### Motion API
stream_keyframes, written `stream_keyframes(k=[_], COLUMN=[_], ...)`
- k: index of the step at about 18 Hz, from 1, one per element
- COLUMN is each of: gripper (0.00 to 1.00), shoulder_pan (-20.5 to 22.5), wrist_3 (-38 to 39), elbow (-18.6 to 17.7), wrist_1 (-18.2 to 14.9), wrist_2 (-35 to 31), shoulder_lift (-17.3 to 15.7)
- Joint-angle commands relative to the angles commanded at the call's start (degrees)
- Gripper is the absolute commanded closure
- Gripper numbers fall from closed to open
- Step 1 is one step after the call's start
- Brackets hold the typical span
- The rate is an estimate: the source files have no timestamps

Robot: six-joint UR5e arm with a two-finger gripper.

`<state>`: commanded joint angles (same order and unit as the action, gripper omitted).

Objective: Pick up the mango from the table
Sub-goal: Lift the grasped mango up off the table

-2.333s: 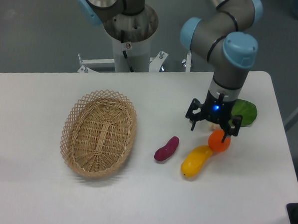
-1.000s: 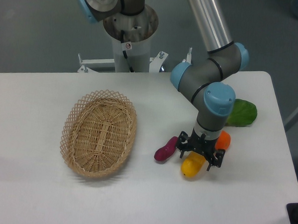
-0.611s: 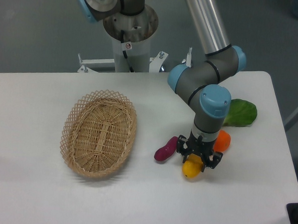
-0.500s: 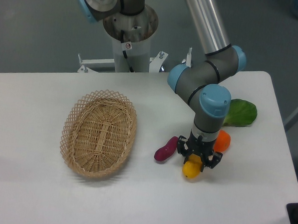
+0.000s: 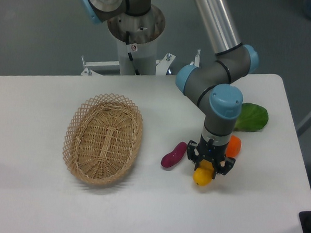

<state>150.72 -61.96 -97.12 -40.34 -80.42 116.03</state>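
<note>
Gripper (image 5: 210, 166) sits low over the table (image 5: 31, 204), fingers clamped on the mango (image 5: 203, 175), whose yellow end pokes out below. Purple vegetable (image 5: 174, 154) lies just left, orange fruit (image 5: 232, 146) just right, green leaf (image 5: 252, 117) behind it. Wicker basket (image 5: 103, 138) stands well apart on the left.

Much of the mango (image 5: 203, 176) is hidden by the gripper (image 5: 211, 166) closed around it; only its lower yellow end is seen, and whether it rests on the table (image 5: 35, 131) or is lifted clear cannot be told. The orange fruit (image 5: 233, 146) is half covered by the arm's wrist. The green leaf (image 5: 253, 117) is partly screened by the blue joint cap. The arm's upper link and its base column are cut off by the top edge. The table's near edge is cut off below.
</note>
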Motion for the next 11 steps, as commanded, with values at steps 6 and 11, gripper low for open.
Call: stream_keyframes(k=[6, 11], gripper=[0.62, 0.63], shoulder_pan=[1.1, 4.7], wrist_3=[-1.6, -11.5], elbow=[-0.1, -0.2], wrist_1=[-0.6, -8.7], wrist_2=[0.2, 0.0], shoulder_lift=[-4.6, -9.0])
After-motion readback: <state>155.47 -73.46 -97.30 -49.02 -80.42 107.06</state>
